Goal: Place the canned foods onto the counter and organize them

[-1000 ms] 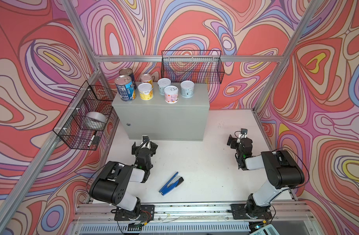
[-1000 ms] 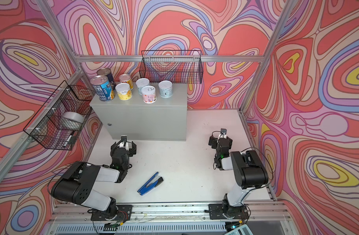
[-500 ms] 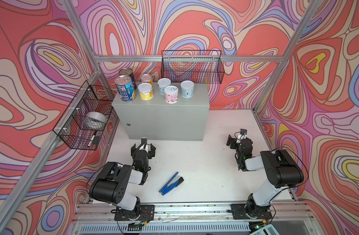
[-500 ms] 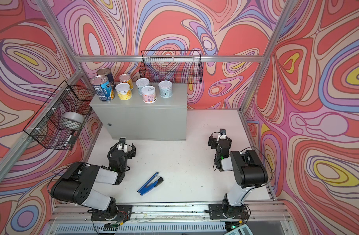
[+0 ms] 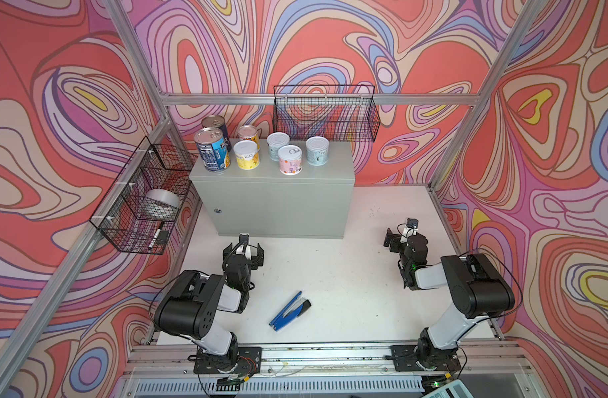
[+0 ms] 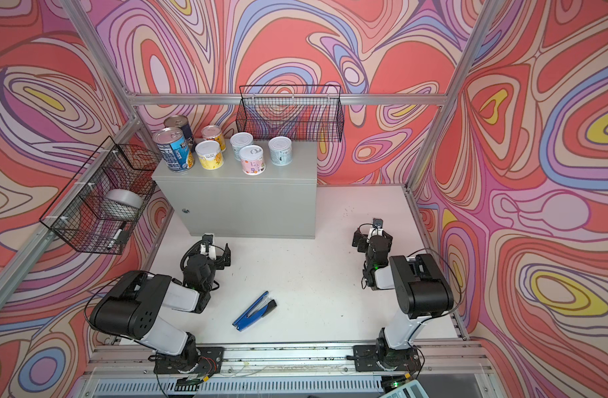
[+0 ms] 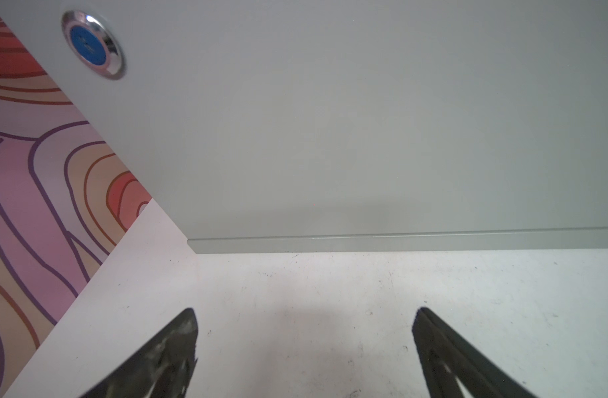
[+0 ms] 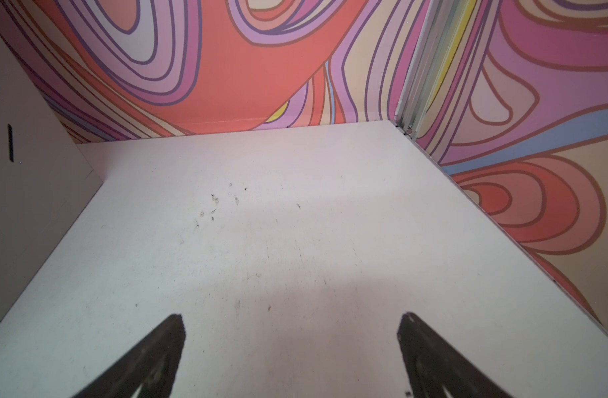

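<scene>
Swirled pink-and-red walls frame a matte grey metal worktop (image 5: 337, 163), upper centre in both top views. All seven canned foods (image 5: 249, 155) stand upright on it, squat cylinders with glossy printed labels and flat white or silver lids. Since a second ago only the left arm (image 5: 206, 299) has drawn slightly back. Left jaws and right jaws gape wide and hold nothing. Placing looks finished.

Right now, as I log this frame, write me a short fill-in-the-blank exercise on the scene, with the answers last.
1. The number of cans standing upright on the grey cabinet is ____.
2. The white bowl sits inside a black wire ____.
3. The only thing lying on the white table between the arms is a blue ____.
4. The left gripper and the right gripper both have their jaws ____.

Missing words: seven; basket; stapler; open.
</scene>
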Controlling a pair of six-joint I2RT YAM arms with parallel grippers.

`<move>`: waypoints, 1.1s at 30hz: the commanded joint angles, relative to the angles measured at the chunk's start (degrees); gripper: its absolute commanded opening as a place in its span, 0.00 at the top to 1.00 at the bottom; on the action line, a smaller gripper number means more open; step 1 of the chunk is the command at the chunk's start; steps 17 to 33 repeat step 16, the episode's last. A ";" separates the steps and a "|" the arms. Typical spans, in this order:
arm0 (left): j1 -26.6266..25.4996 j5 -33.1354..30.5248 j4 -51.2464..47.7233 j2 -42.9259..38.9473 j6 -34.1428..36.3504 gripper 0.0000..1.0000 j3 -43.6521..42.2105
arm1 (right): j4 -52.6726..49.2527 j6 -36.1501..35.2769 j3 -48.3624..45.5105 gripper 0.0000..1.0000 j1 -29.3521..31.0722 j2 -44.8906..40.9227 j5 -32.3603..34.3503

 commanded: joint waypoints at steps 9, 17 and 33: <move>0.27 0.60 4.48 0.36 -0.02 0.00 -0.61 | 0.24 -0.21 0.59 0.02 -0.05 0.63 0.29; 0.27 0.60 4.38 0.36 -0.05 0.00 -0.61 | -0.06 0.05 0.65 0.02 -0.04 0.55 -0.04; 0.27 0.60 4.38 0.36 -0.05 0.00 -0.61 | -0.06 0.05 0.65 0.02 -0.04 0.55 -0.04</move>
